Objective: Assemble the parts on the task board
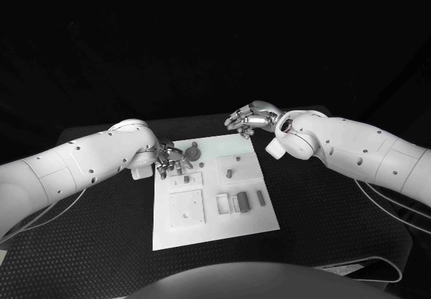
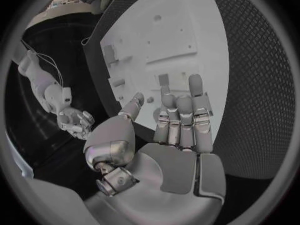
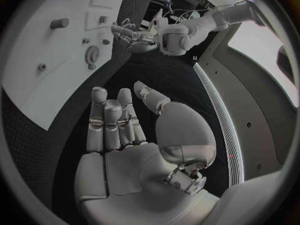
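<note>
Nearest the robot, the front part of the task board (image 1: 215, 233) is seen lying flat on the black table (image 1: 99, 249), its bare white corner reaching almost to the table's near edge. A square plate (image 1: 186, 207) is set into the board on its left side, and just to the right of it a cluster of grey parts (image 1: 239, 202) is laid in a row, with a narrow one (image 1: 260, 198) a little apart. Further back, small parts (image 1: 231, 173) are seen standing near the board's middle, and a round, toothed part (image 1: 191, 152) lies near the far left corner.

At that corner the left hand (image 1: 169, 159) is held low over the board's left edge, fingers pointed downward and slightly apart. In the left wrist view its fingers (image 2: 178, 110) are stretched out nearly straight side by side above the white surface, the thumb set off to one side, and nothing is held between them.

Beyond the board's far edge, the right hand (image 1: 250, 118) is raised above the table, fingers loosely curled downward. In the right wrist view its palm (image 3: 131, 160) is turned open, the fingers extended together, and nothing is grasped.

Behind the table the surroundings are dark.
</note>
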`<act>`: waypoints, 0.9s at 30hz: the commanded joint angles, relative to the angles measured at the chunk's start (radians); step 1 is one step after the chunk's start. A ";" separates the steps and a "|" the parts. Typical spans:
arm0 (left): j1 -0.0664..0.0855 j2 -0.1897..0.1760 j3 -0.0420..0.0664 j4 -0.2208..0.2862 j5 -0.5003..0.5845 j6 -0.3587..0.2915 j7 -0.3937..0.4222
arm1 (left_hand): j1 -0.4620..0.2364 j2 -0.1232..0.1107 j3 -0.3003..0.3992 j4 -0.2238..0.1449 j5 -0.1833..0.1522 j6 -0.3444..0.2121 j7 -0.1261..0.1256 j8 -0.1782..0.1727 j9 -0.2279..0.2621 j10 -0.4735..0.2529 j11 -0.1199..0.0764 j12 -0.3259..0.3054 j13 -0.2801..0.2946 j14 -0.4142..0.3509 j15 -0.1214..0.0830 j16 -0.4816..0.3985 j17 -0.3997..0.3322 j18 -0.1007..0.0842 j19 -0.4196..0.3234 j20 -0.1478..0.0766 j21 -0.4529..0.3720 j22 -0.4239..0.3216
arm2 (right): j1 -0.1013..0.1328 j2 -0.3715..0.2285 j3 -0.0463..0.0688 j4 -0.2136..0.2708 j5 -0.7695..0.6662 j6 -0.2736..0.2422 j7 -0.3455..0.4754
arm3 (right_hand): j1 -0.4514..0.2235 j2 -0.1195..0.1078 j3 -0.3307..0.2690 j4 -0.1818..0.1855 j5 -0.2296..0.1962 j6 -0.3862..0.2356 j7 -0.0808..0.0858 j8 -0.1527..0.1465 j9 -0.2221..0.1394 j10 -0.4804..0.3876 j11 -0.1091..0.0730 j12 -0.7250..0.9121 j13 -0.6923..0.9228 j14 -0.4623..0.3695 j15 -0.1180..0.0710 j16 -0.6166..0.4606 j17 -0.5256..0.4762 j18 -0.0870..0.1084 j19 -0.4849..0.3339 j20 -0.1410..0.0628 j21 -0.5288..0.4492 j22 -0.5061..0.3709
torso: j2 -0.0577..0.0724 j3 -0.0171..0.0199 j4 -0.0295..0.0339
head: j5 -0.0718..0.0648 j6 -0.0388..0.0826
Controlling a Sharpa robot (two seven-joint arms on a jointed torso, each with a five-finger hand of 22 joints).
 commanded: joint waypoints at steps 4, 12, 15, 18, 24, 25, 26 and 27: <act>0.041 -0.007 0.007 -0.006 0.008 -0.012 0.001 | 0.012 -0.004 0.005 -0.003 -0.005 -0.006 0.005 -0.005 -0.005 0.000 0.003 0.005 0.000 -0.004 -0.002 0.000 -0.001 -0.015 0.000 -0.002 -0.001 0.020 | -0.001 0.000 0.000 -0.002 -0.002 0.012 0.006 | -0.008 0.000 -0.001 0.003 0.004 -0.001 0.010 -0.004 -0.002 -0.003 0.002 0.004 -0.001 0.000 -0.009 -0.004 -0.001 0.009 0.006 -0.003 -0.003 0.014 | -0.001 0.0008 0.0001 | 0.004 0.006; 0.053 0.025 0.007 -0.071 -0.103 0.003 -0.017 | 0.014 0.005 0.004 0.001 -0.005 0.001 0.004 0.005 0.004 -0.002 0.002 0.004 -0.002 -0.004 -0.002 -0.003 -0.003 -0.015 0.001 0.000 -0.002 0.019 | -0.001 0.002 0.000 -0.002 -0.002 0.012 0.006 | -0.008 0.000 -0.001 0.003 0.004 -0.001 0.010 -0.004 -0.002 -0.003 0.002 0.004 -0.001 0.000 -0.009 -0.004 -0.001 0.009 0.006 -0.003 -0.003 0.014 | 0.000 0.0010 -0.0012 | 0.008 0.012; 0.053 0.043 0.007 -0.102 -0.129 0.013 -0.024 | 0.017 0.015 0.003 0.002 -0.004 0.014 -0.003 0.026 0.026 -0.004 -0.004 0.003 -0.003 -0.004 -0.006 -0.005 -0.004 -0.015 0.000 0.000 -0.003 0.018 | -0.001 0.001 0.000 -0.002 -0.002 0.012 0.005 | -0.009 0.000 -0.001 0.003 0.004 -0.001 0.010 -0.004 -0.002 -0.003 0.002 0.005 -0.001 0.000 -0.009 -0.004 -0.001 0.009 0.006 -0.003 -0.003 0.014 | 0.000 0.0011 -0.0005 | 0.011 0.015; 0.053 0.062 0.006 -0.133 -0.146 0.012 -0.028 | 0.023 0.023 0.000 0.003 -0.005 0.017 -0.015 0.067 0.085 -0.008 -0.013 0.002 -0.007 -0.005 -0.013 -0.008 -0.007 -0.015 -0.002 0.001 -0.005 0.016 | -0.001 0.003 0.000 -0.002 -0.002 0.012 0.005 | -0.009 0.000 -0.001 0.003 0.004 -0.001 0.010 -0.004 -0.002 -0.003 0.002 0.005 -0.001 0.000 -0.009 -0.004 -0.001 0.009 0.006 -0.003 -0.003 0.014 | 0.001 0.0015 -0.0009 | 0.013 0.018; 0.053 0.089 0.006 -0.186 -0.183 0.023 -0.032 | 0.019 0.024 -0.004 0.013 -0.002 0.005 -0.025 0.128 0.198 -0.011 -0.024 0.004 -0.011 -0.006 -0.019 -0.009 -0.008 -0.015 -0.004 0.000 -0.006 0.015 | -0.001 0.003 0.000 -0.003 -0.002 0.012 0.005 | -0.009 0.000 -0.001 0.003 0.004 -0.001 0.010 -0.004 -0.002 -0.003 0.002 0.005 -0.001 0.000 -0.009 -0.004 -0.001 0.009 0.006 -0.003 -0.003 0.014 | 0.002 0.0009 -0.0032 | 0.016 0.022; 0.053 0.093 0.006 -0.194 -0.187 0.024 -0.032 | 0.018 0.023 -0.004 0.014 -0.002 0.004 -0.026 0.134 0.213 -0.012 -0.025 0.004 -0.012 -0.007 -0.020 -0.009 -0.009 -0.015 -0.004 0.000 -0.006 0.015 | -0.001 0.004 0.000 -0.003 -0.002 0.012 0.005 | -0.009 0.000 -0.001 0.003 0.004 -0.001 0.010 -0.004 -0.002 -0.003 0.002 0.005 -0.001 0.000 -0.009 -0.004 -0.001 0.009 0.006 -0.003 -0.003 0.014 | 0.001 0.0009 -0.0028 | 0.016 0.023; 0.053 0.097 0.006 -0.203 -0.190 0.026 -0.032 | 0.018 0.023 -0.004 0.015 -0.002 0.003 -0.027 0.140 0.225 -0.012 -0.026 0.004 -0.012 -0.007 -0.020 -0.009 -0.009 -0.015 -0.004 0.000 -0.006 0.015 | -0.001 0.004 0.000 -0.003 -0.002 0.012 0.005 | -0.009 0.000 -0.001 0.003 0.004 -0.001 0.010 -0.004 -0.002 -0.003 0.002 0.005 -0.001 0.000 -0.009 -0.004 -0.001 0.009 0.006 -0.003 -0.003 0.014 | 0.001 0.0011 -0.0024 | 0.017 0.024; 0.053 0.102 0.006 -0.213 -0.193 0.029 -0.032 | 0.017 0.023 -0.004 0.016 -0.002 0.002 -0.028 0.144 0.235 -0.013 -0.027 0.004 -0.013 -0.008 -0.021 -0.009 -0.009 -0.015 -0.004 0.000 -0.006 0.015 | -0.001 0.004 0.000 -0.003 -0.002 0.012 0.005 | -0.009 0.000 -0.001 0.003 0.004 -0.001 0.010 -0.004 -0.002 -0.003 0.002 0.005 -0.001 0.000 -0.009 -0.004 -0.001 0.009 0.006 -0.003 -0.003 0.014 | 0.001 0.0014 -0.0028 | 0.017 0.025</act>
